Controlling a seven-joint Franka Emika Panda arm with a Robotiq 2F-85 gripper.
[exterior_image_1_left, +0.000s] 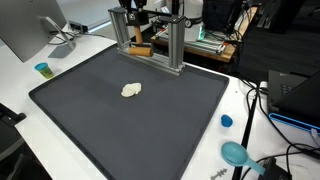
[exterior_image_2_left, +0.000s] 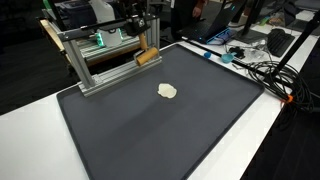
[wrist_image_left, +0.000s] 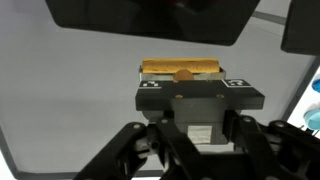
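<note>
The wooden roller (exterior_image_2_left: 148, 57) sits at the far edge of the dark mat (exterior_image_2_left: 150, 140), right against the aluminium frame (exterior_image_2_left: 100, 65) that stands along that edge. It is directly under the gripper, whose jaws are drawn in and pinch the roller's handle from above. In the second exterior view the roller hangs tilted, one end pushed in between the frame's uprights. Whether its lower end touches the frame's base bar cannot be told. The wrist view shows what neither exterior view does: the gripper's black linkages spread across the bottom of the picture. Beyond them is a dark body with two small white tags, and beyond that the roller's wooden cylinder with the round end of its handle in front. The fingertips themselves are hidden there. Out on the mat, well apart from the gripper and nearer the mat's middle, lies a cream lump (exterior_image_2_left: 168, 91), seen in both exterior views. An exterior view also shows a teal cup (exterior_image_1_left: 42, 69) on the white tabletop (exterior_image_1_left: 15, 95), just off one side of the mat. Beside the opposite edge are a blue cap (exterior_image_1_left: 226, 121) and a teal scoop (exterior_image_1_left: 236, 153). Cables (exterior_image_2_left: 260, 70) trail over the tabletop's edge past the mat's far corner.
</note>
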